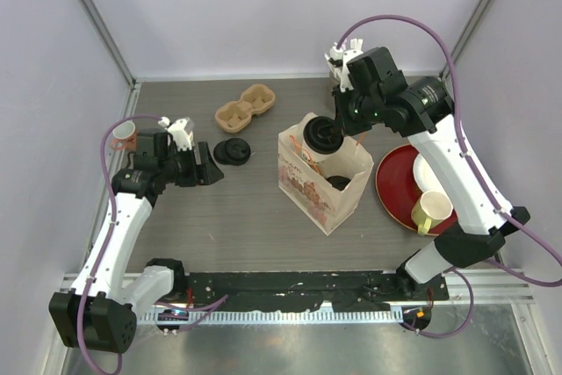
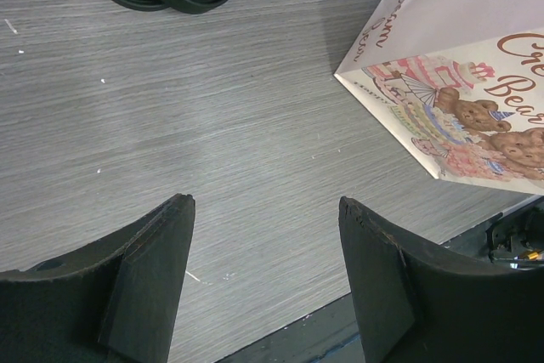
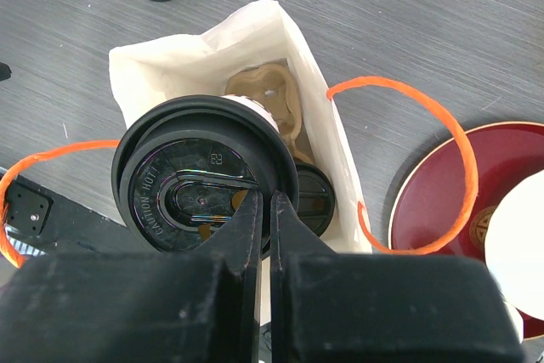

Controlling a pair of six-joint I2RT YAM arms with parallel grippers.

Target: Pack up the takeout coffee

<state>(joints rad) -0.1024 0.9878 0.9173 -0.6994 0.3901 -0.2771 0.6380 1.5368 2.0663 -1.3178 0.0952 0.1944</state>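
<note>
One narrow pinch of the right gripper (image 3: 265, 210) on the lid (image 3: 183, 180) of the takeout coffee (image 1: 316, 134) could slip above the paper bag (image 3: 170, 48); left gripper (image 2: 265, 235) hangs spread, empty.

Grey table (image 1: 246, 217) with bag (image 1: 307, 180), lids (image 1: 234, 153), plate (image 1: 392, 183)

bag (image 1: 303, 180) centre | takeout coffee (image 3: 191, 178) over bag mouth | lids (image 1: 233, 153) left | plate (image 1: 395, 183) right | carrier (image 1: 245, 105) behind lids
</note>
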